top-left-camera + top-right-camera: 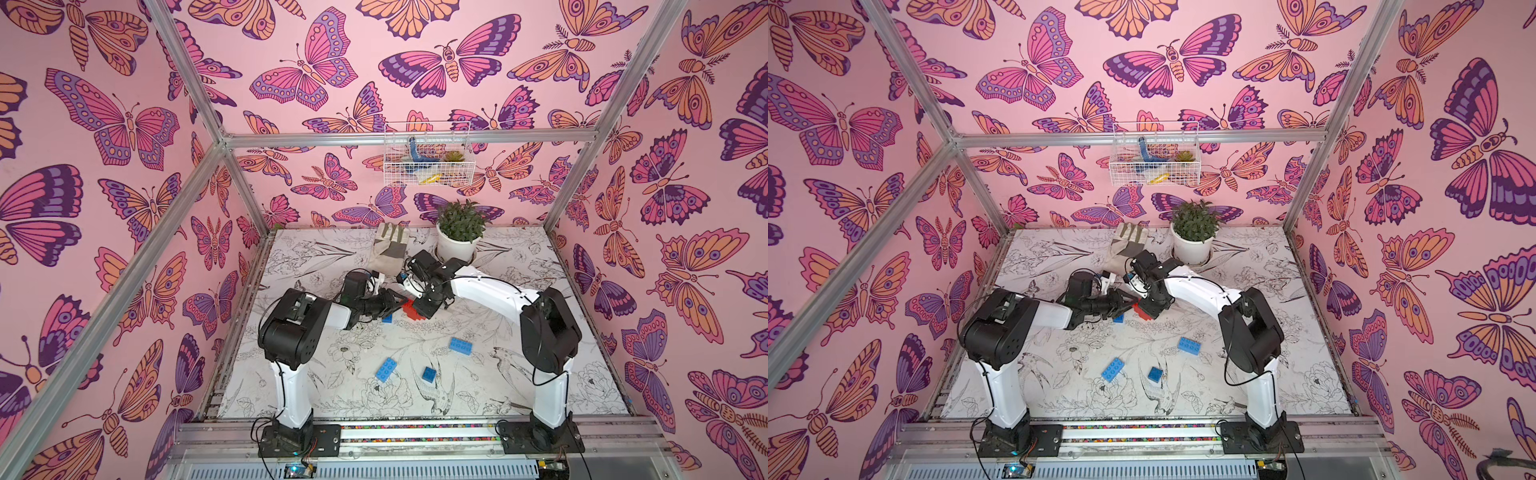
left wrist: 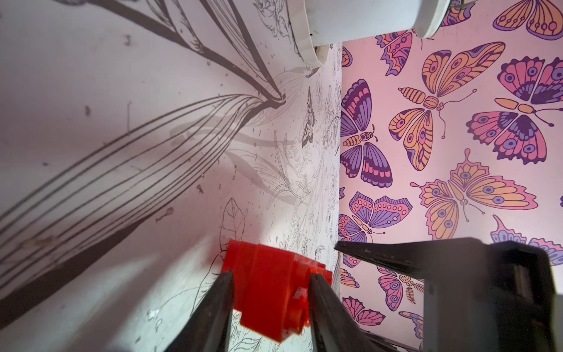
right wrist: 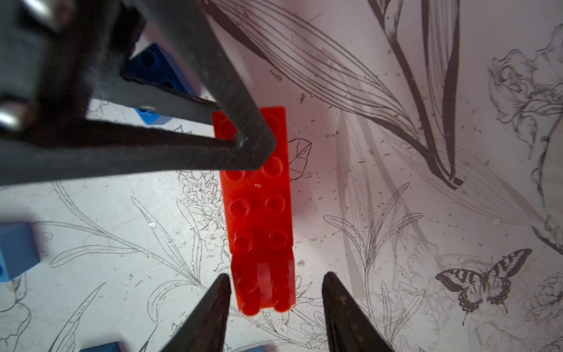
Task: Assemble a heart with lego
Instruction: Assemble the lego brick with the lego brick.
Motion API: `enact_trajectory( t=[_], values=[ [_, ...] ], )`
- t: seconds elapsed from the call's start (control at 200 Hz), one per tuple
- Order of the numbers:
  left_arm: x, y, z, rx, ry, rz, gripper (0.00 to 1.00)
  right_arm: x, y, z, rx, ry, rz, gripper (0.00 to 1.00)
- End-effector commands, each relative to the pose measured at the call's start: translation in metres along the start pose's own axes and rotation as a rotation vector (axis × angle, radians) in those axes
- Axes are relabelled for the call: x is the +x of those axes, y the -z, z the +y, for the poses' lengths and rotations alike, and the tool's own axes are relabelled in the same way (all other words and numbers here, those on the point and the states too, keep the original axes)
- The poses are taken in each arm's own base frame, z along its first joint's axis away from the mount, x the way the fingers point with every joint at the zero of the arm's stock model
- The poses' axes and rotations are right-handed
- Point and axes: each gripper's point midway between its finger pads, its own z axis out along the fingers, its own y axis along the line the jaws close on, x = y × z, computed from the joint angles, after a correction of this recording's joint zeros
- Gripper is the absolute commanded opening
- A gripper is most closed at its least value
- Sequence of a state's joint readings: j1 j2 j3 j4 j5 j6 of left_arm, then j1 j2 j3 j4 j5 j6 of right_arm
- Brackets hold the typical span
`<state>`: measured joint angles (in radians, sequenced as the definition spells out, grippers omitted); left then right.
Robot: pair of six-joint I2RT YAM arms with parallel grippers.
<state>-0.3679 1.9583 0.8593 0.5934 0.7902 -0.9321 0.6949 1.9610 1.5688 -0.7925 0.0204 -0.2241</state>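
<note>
Red lego stack point(image 3: 259, 207), stepped and studded, sits clamped in left gripper point(image 2: 269, 280), right gripper point(image 3: 275, 275) parted around its end; basket point(image 1: 426, 176) holds blue item point(image 1: 415, 151), succulent point(image 1: 453, 156); pot point(image 1: 453, 247) holds plant point(image 1: 461, 220).

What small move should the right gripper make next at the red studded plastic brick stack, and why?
Probably lift the right gripper straight away: its jaws stand apart around the red studded plastic brick stack, which the left gripper clamps. A loose blue studded plastic brick waits.
</note>
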Motion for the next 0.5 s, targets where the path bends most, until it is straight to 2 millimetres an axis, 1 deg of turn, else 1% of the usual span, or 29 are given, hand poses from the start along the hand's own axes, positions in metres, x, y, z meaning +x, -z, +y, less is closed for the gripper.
enact_trajectory(
  t=[0.0,0.05,0.135,0.23,0.491],
  values=[
    [0.012,0.001,0.003,-0.011,0.007,0.034,0.44,-0.006,0.019,-0.011,0.007,-0.054,-0.062,0.53],
    [0.012,0.001,0.003,-0.011,0.008,0.036,0.44,-0.006,0.021,-0.017,0.011,-0.077,-0.070,0.53],
    [0.012,0.001,0.004,-0.014,0.011,0.036,0.44,-0.001,0.018,-0.022,0.027,-0.088,-0.052,0.53],
    [0.012,0.000,0.006,-0.015,0.014,0.039,0.44,0.001,0.012,-0.021,0.021,-0.086,-0.024,0.53],
    [0.013,0.000,0.006,-0.018,0.016,0.041,0.44,-0.002,0.004,-0.017,-0.011,-0.084,-0.004,0.55]
  ],
)
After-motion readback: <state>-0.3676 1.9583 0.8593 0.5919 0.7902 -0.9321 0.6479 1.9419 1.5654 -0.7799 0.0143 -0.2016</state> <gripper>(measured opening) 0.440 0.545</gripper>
